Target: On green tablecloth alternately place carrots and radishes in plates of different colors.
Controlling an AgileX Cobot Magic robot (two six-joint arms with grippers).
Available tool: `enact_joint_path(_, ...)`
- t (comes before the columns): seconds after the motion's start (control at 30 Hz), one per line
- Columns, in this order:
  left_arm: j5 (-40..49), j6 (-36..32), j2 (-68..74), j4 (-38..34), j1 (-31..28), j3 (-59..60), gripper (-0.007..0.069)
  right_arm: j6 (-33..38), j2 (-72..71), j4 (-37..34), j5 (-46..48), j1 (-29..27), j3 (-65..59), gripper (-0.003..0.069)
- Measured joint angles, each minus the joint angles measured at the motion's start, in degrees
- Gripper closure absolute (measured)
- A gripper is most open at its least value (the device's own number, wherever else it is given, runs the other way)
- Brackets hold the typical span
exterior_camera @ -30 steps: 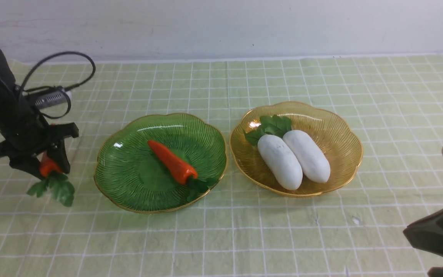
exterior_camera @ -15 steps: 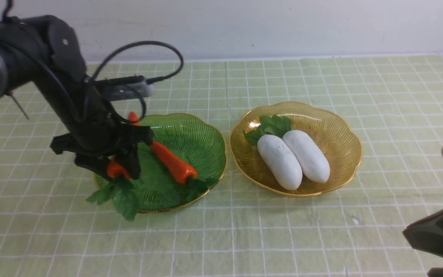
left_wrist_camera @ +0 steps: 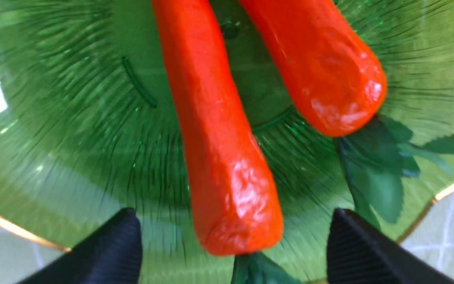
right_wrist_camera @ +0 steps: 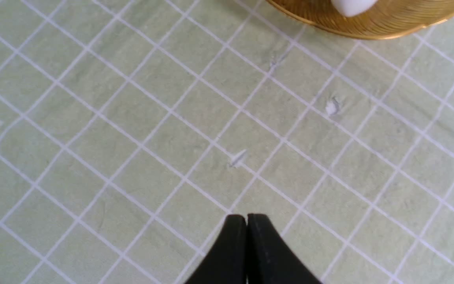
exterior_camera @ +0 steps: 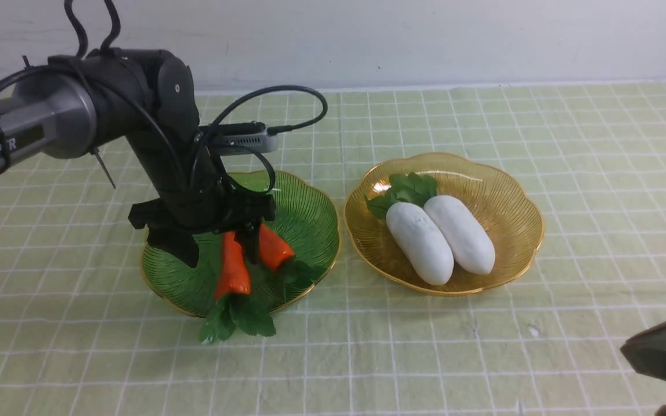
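Observation:
My left gripper (exterior_camera: 220,254) hangs open over the green plate (exterior_camera: 310,196), its fingers either side of a carrot (exterior_camera: 232,267) that lies in the plate with its leaves over the front rim. A second carrot (exterior_camera: 273,249) lies beside it. In the left wrist view the open gripper (left_wrist_camera: 235,236) straddles the thick end of the near carrot (left_wrist_camera: 215,138), with the other carrot (left_wrist_camera: 317,67) on the plate (left_wrist_camera: 73,138). Two white radishes (exterior_camera: 420,242) (exterior_camera: 463,234) lie side by side in the amber plate (exterior_camera: 512,202). My right gripper (right_wrist_camera: 246,217) is shut and empty above the green tablecloth (right_wrist_camera: 132,118).
The two plates stand side by side mid-table on the tablecloth (exterior_camera: 425,358). A white wall runs along the far edge. My right arm (exterior_camera: 665,352) sits low at the front right corner. The amber plate's rim (right_wrist_camera: 369,33) shows in the right wrist view.
My left arm carried the carrot rightward from the cloth to over the green plate. Its jaws have opened and the carrot now lies in the plate beside the first one.

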State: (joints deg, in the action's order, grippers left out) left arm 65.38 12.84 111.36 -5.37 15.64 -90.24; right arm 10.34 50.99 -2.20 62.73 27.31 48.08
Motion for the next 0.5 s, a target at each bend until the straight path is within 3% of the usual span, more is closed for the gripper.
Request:
enact_joint_path(0.37, 4.1, -1.6, 0.0, 0.0, 1.1, -2.4, 0.037, -13.1, -24.3, 6.0, 7.1, 0.0, -0.4, 0.0674)
enact_joint_path(0.5, 4.6, -3.4, 0.0, 0.4, 1.1, -2.4, 0.0499, -14.6, -34.9, 6.1, -3.4, 0.0, -7.4, 0.0674)
